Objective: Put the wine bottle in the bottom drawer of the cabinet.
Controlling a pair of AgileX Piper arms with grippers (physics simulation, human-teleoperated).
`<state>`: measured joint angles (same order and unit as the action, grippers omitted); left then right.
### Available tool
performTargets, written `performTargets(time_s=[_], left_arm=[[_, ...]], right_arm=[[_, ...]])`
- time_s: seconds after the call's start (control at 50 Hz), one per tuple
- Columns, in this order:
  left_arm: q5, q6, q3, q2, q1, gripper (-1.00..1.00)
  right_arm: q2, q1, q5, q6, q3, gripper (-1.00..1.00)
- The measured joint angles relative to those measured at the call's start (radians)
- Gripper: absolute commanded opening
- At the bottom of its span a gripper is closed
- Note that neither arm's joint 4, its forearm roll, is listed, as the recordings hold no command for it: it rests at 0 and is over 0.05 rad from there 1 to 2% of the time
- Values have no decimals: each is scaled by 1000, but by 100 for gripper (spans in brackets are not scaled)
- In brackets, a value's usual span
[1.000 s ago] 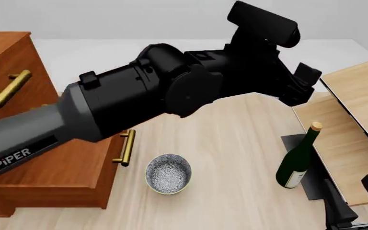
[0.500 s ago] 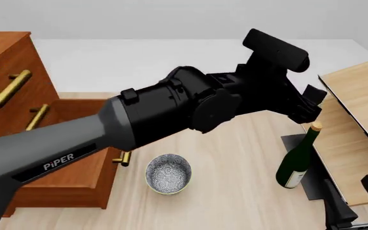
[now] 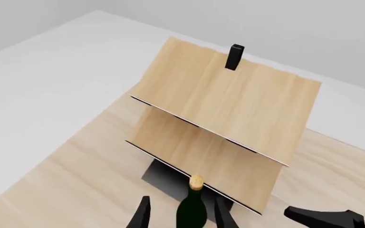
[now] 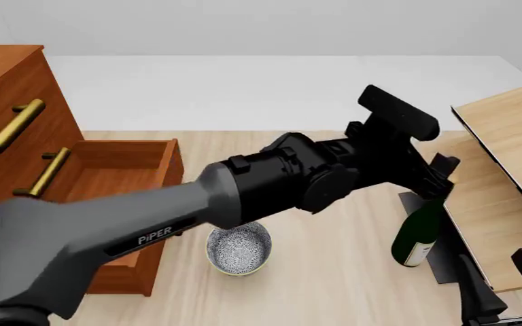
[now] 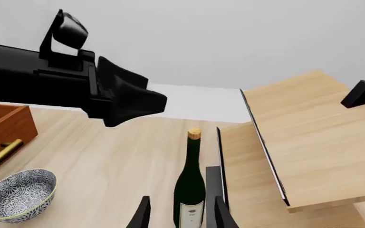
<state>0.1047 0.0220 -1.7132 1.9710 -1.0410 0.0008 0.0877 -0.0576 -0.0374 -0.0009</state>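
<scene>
The dark green wine bottle (image 4: pixel 416 235) stands upright at the table's right, white label near its base. My left gripper (image 4: pixel 440 178) hovers open at its neck and hides the cork in the front view. In the left wrist view the fingers (image 3: pixel 142 216) stand either side of the bottle (image 3: pixel 192 211) without touching it. My right gripper (image 4: pixel 506 288) is open at the front right, apart from the bottle (image 5: pixel 191 190). The reddish-brown cabinet (image 4: pixel 5 95) is at the left, its bottom drawer (image 4: pixel 163 166) pulled out and open.
A patterned blue-and-white bowl (image 4: pixel 239 248) sits between the drawer and the bottle. Pale wood shelf panels (image 4: pixel 506 136) on a black base (image 4: pixel 442 261) stand just right of the bottle. My left arm (image 4: pixel 270 187) spans the middle of the table.
My left arm has swung right and downward, bringing its gripper from above the bottle to its neck. The open bottom drawer, earlier covered by the arm, now shows. The right gripper has stayed put.
</scene>
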Motion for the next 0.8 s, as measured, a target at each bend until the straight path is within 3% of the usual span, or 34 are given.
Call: performTargets(time_s=[0.8], left_arm=[[-60, -37, -119, 183, -55, 100]], right_arm=[[0, -4, -8, 9, 0, 100]])
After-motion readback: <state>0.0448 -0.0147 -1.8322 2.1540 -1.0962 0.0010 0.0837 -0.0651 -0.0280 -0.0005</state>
